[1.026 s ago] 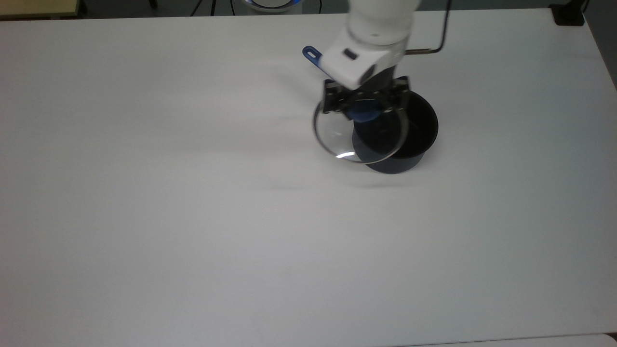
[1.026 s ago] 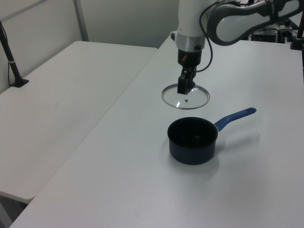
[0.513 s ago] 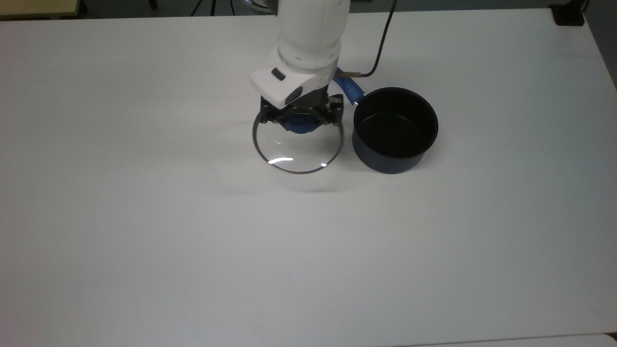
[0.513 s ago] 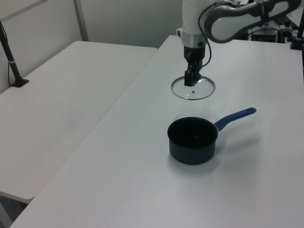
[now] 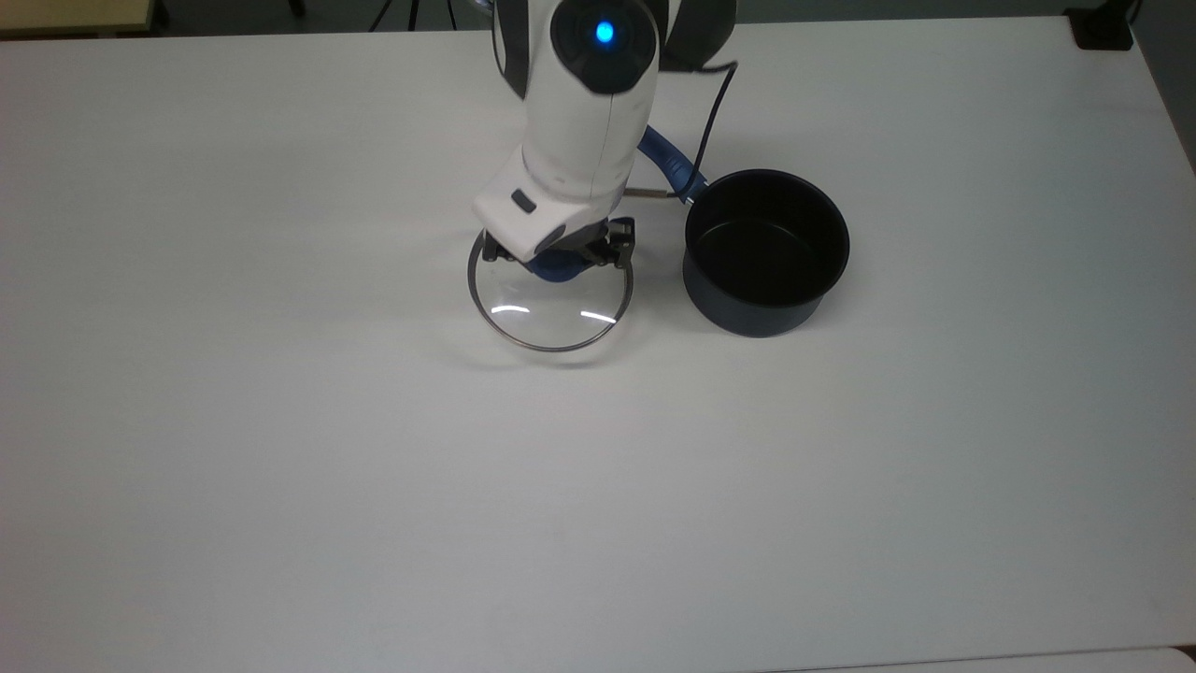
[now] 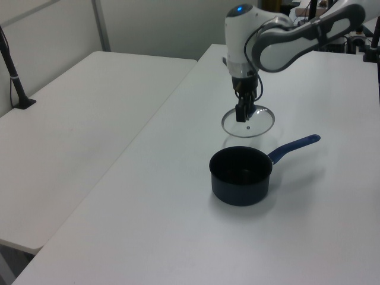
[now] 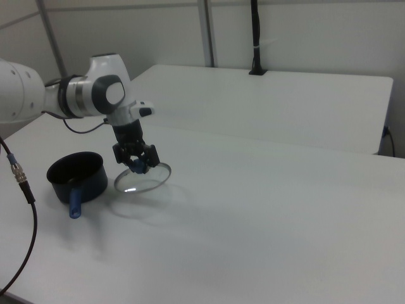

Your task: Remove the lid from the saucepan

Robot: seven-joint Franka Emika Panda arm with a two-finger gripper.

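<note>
The lid (image 5: 551, 308) is clear, glossy glass with a thin metal rim. The saucepan (image 5: 766, 252) looks matt and dark. The table (image 5: 280, 421) is smooth, matt white.

In the top view the arm's white housing hides most of the saucepan's handle (image 5: 665, 155) and part of the lid's blue knob (image 5: 553, 268), and the bench (image 5: 280, 421) runs past the frame's edges.

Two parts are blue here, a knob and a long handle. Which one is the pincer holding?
The knob of the glass lid. The pincer grips it; the saucepan's handle lies free.
</note>
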